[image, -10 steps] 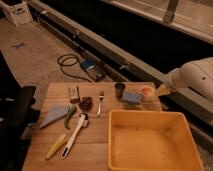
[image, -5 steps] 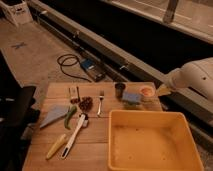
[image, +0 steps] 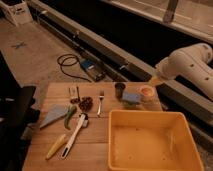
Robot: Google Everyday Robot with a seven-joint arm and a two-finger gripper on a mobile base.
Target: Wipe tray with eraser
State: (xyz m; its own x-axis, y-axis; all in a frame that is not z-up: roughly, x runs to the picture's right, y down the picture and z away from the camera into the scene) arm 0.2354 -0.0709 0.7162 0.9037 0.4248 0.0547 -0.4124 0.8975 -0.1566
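— Camera view: we have the end effector hanging at the worktop's far right corner, well above and beside the orange cup, jaws apart.
— And the eraser?
— We spot it near the far edge, on the picture's left, beside a brown lump. It's well apart from the end effector; the fork, dark cup and blue block lie between.
— The tray?
— Front right, its far wall near the blue block.

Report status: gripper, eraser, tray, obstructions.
Two-finger gripper open, empty, beyond wooden table's far-right edge near small orange cup. Small pale dark-striped eraser block untouched, back left. Large yellow plastic tray front right. Small dark cup, metal fork between.
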